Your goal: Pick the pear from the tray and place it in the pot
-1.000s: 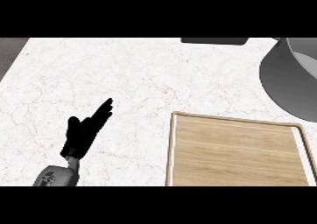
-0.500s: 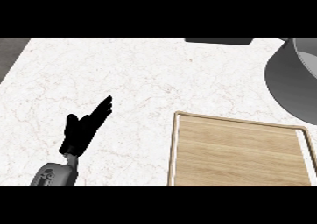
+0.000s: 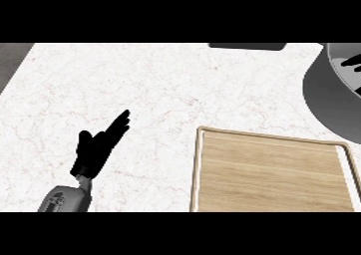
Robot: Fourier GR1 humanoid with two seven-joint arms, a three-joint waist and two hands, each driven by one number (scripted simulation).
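Left hand (image 3: 98,147) rests fingers straight, left of the tray (image 3: 200,169); right hand (image 3: 358,67) above pot (image 3: 323,99), fingers unclear.

The left hand (image 3: 96,148) shows at the lower left of the head view, rising from a grey forearm (image 3: 66,199) that enters at the view's lower edge. The hand is black, with its fingers (image 3: 118,125) held straight and close together, slanting up and to the right over the tabletop. The thumb stands a little apart on the left of the fingers. It holds nothing.

At the upper right edge, black fingers of the right hand (image 3: 358,67) show, spread and pointing down-left; the rest of that hand is cut off.
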